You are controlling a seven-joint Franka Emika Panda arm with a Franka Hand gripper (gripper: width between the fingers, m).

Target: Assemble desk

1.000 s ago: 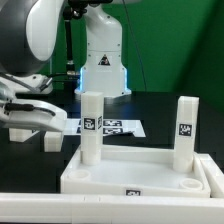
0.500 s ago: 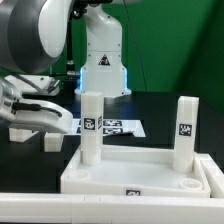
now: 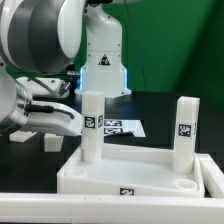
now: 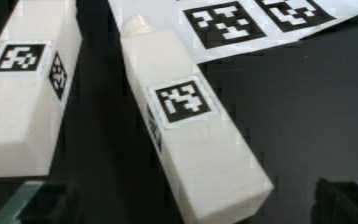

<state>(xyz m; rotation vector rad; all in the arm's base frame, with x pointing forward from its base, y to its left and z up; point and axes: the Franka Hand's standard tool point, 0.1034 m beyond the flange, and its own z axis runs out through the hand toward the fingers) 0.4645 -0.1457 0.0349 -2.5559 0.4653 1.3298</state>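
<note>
As the arm [image 3: 40, 45] has been shifted toward the desk [image 3: 100, 178], the end effector [image 4: 190, 198] is held open over a leg [image 4: 190, 105].

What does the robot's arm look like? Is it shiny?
Yes! The arm is big, rounded and shiny white, with grey parts at its joints. Its white base has a blue light, and the fingertips are dark.
</note>
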